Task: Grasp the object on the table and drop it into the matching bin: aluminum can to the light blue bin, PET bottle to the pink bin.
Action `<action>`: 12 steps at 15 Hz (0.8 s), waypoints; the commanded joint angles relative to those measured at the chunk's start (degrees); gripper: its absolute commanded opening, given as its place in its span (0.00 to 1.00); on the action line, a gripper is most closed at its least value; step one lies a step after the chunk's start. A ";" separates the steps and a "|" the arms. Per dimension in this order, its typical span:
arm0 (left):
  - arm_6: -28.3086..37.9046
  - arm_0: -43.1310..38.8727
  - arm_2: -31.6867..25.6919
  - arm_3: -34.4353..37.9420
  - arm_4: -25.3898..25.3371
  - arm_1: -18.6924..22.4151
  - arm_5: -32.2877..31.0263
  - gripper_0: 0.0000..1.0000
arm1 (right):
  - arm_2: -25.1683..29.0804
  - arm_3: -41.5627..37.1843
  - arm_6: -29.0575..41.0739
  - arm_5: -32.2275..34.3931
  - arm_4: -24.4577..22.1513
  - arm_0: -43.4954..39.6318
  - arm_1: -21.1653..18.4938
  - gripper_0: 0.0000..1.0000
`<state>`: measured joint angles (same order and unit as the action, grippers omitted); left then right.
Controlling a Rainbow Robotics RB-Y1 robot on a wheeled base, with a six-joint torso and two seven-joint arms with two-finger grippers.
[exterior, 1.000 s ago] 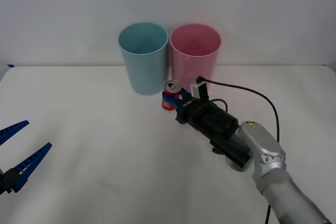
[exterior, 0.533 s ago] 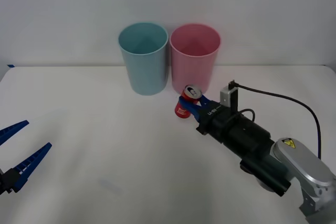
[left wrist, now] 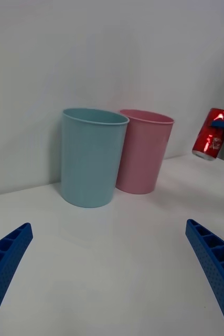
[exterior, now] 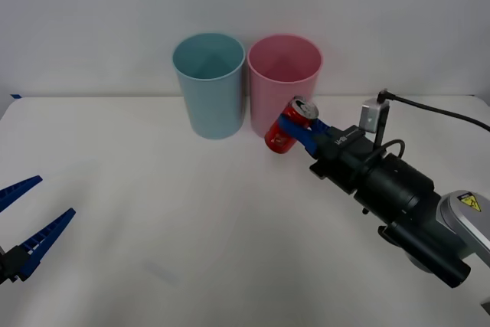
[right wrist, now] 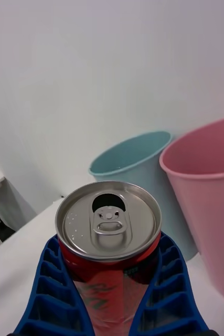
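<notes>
My right gripper (exterior: 295,128) is shut on the red aluminum can (exterior: 288,129), which hangs tilted above the white table (exterior: 153,212), in front of the pink bin (exterior: 284,82). The right wrist view shows the can's silver top with its pull tab (right wrist: 108,221) between the blue fingers (right wrist: 49,283). The light blue bin (exterior: 209,84) stands to the pink bin's left, and both bins stand upright at the table's far side. In the left wrist view the can (left wrist: 212,133) hangs to the right of the pink bin (left wrist: 143,151) and the light blue bin (left wrist: 91,156). My left gripper (exterior: 27,223) stands open at the near left.
A black cable (exterior: 448,112) runs from the right wrist off to the right. A plain white wall rises behind the bins. The table's far edge (exterior: 92,97) runs just behind the bins.
My right gripper has lifted the can off the table and carried it up and to the right, tilting it. The left arm has not moved.
</notes>
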<state>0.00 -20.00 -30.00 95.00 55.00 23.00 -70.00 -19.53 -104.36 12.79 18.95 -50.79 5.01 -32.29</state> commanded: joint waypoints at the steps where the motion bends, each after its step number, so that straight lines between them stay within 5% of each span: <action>1: 0.00 0.00 0.00 0.00 0.00 0.00 0.00 1.00 | 0.28 -2.96 4.88 -0.49 -0.01 1.23 -1.73 0.00; 6: 0.00 0.00 0.00 0.00 0.00 0.00 0.00 1.00 | -1.21 -2.87 7.95 -1.55 0.43 9.22 -3.66 0.00; 12: 0.00 0.00 0.00 0.00 0.00 0.00 0.00 1.00 | -9.73 6.89 8.57 -6.29 3.07 27.68 -3.83 0.00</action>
<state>0.00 -20.00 -30.00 95.00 55.00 23.00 -70.00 -28.08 -98.83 21.29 13.84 -47.66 30.71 -36.43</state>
